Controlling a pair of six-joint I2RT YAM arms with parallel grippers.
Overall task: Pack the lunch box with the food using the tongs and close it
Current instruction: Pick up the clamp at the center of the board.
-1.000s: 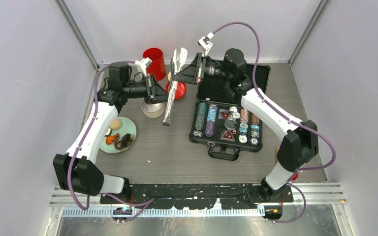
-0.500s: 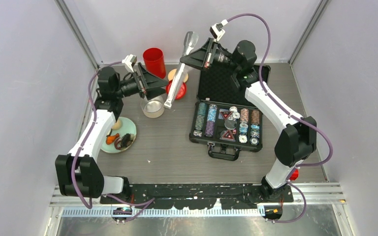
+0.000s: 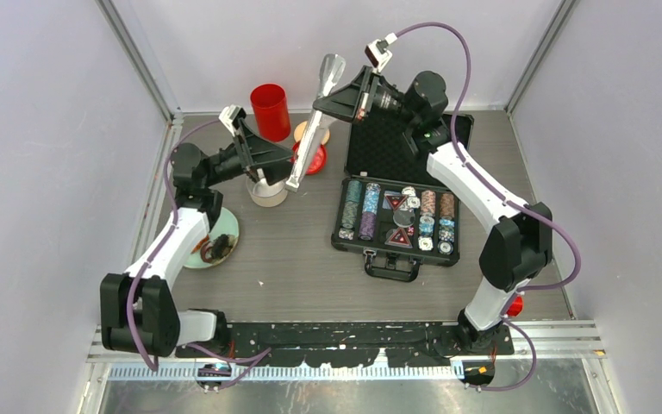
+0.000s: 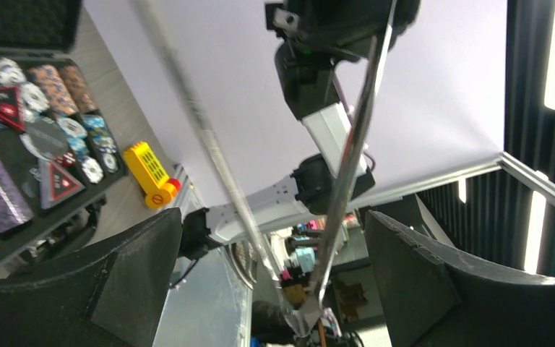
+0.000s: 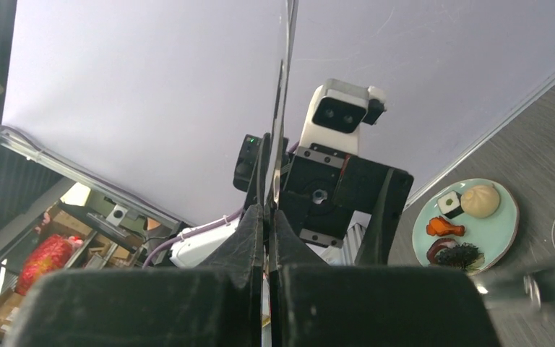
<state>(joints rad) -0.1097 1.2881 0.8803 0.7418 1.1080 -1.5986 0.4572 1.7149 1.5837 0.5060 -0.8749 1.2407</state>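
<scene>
Slanting tongs point(image 3: 310, 138), pinched by right gripper point(image 5: 269, 217), untouched just beyond gaping left gripper point(image 4: 274, 217).

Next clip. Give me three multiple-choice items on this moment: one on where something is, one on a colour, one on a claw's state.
1. Where on the table does the plate sit?
A. far right
B. left side
C. dead centre

2. What colour is the cup at the back?
A. blue
B. green
C. red

3. How is the right claw?
A. shut on the tongs
B. open, empty
C. shut on nothing

Answers:
1 B, the top view shows it at the left, partly under the left arm.
2 C, it is plainly red in the top view.
3 A, the right wrist view shows it pinched on the tongs' metal.
</scene>
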